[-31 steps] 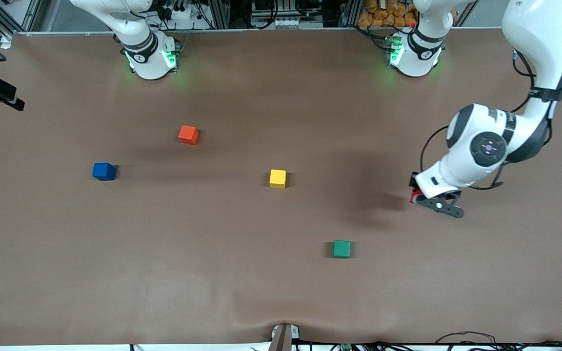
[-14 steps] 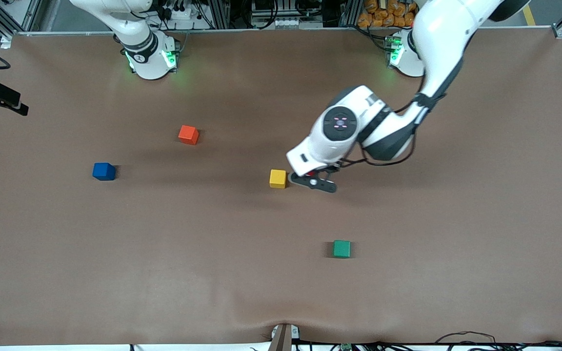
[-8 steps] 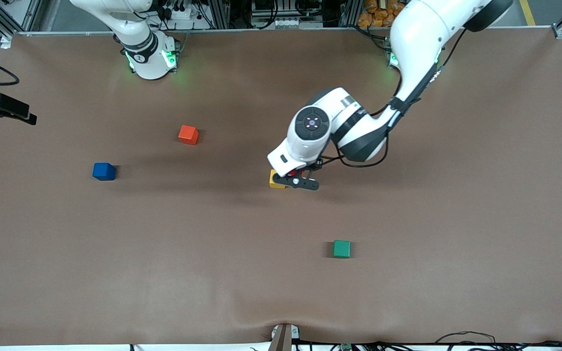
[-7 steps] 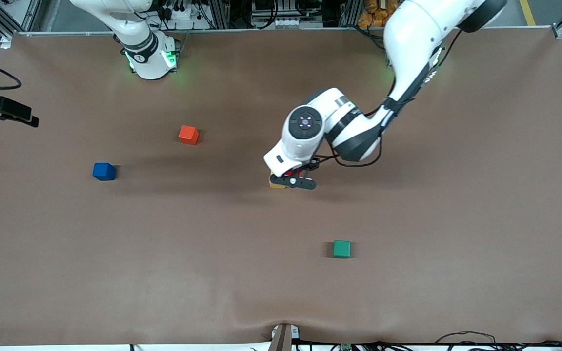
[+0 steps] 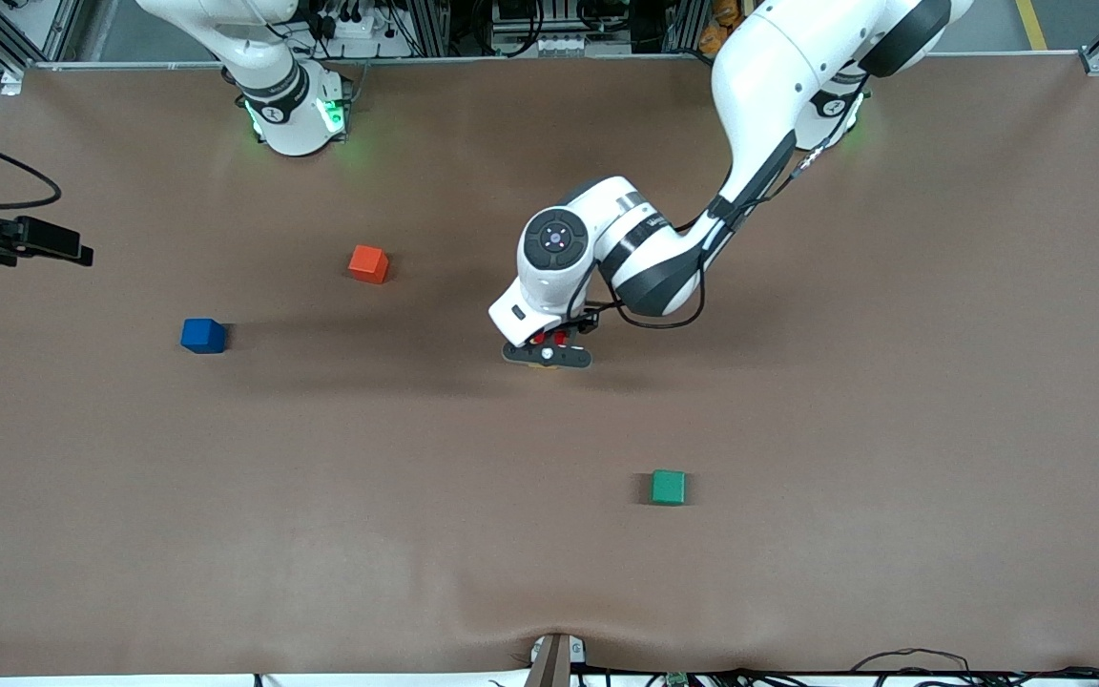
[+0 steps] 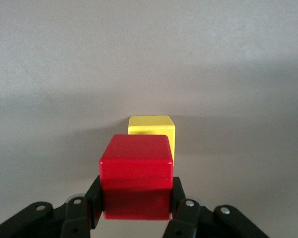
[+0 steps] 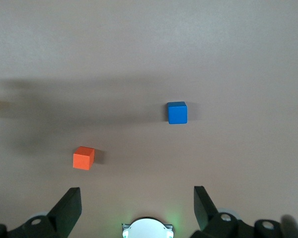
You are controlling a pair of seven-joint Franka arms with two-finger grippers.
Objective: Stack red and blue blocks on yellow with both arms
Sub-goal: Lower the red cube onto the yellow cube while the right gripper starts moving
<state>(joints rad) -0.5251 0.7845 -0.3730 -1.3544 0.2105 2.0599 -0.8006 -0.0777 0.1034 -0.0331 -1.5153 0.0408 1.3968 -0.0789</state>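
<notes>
Green cube (image 5: 668,487) lies nearest the front camera on the worktop (image 5: 893,429). Left gripper (image 6: 135,210) clamps the red block (image 6: 135,176) in its fingers over the yellow cube (image 6: 151,130). Blue block (image 5: 202,335) sits toward the right arm's end, orange-red cube (image 5: 368,263) farther. Right gripper (image 7: 137,203) comes down off to the side of them, fingers wide.

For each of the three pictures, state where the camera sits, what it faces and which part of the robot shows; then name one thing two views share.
Front view: high across the table, facing both bases; the left gripper hangs over mid-table, arm shown.
Left wrist view: on the left wrist; its fingers grip the red block near the yellow block.
Right wrist view: on the right wrist, over the table; open right gripper.
Shared: blue block, front and right wrist views.
</notes>
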